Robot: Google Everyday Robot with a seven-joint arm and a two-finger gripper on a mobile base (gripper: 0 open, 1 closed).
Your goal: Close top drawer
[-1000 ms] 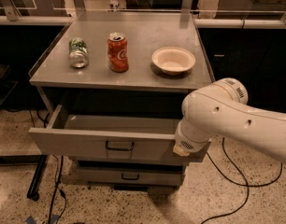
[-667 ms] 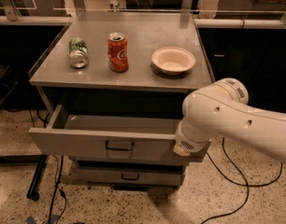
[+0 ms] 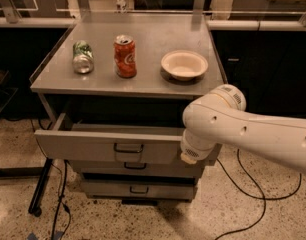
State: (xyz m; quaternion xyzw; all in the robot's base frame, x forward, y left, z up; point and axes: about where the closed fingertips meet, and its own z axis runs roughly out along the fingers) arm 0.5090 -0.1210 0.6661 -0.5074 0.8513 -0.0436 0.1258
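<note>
Grey metal top drawer [image 3: 93, 145], wide, shallow, flat-fronted with one small dark loop handle [image 3: 128, 147] at centre, stands pulled out below the cabinet top [image 3: 143, 79]; gripper hidden behind white robot arm [image 3: 213, 119] at its right front corner, grip cannot be told.

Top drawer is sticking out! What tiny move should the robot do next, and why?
Probably push the top drawer front straight back in. It stands pulled out, its inside showing under the tabletop. The gripper is hidden behind the arm's white joint, right at the front's right end, so it seems placed to push.
</note>
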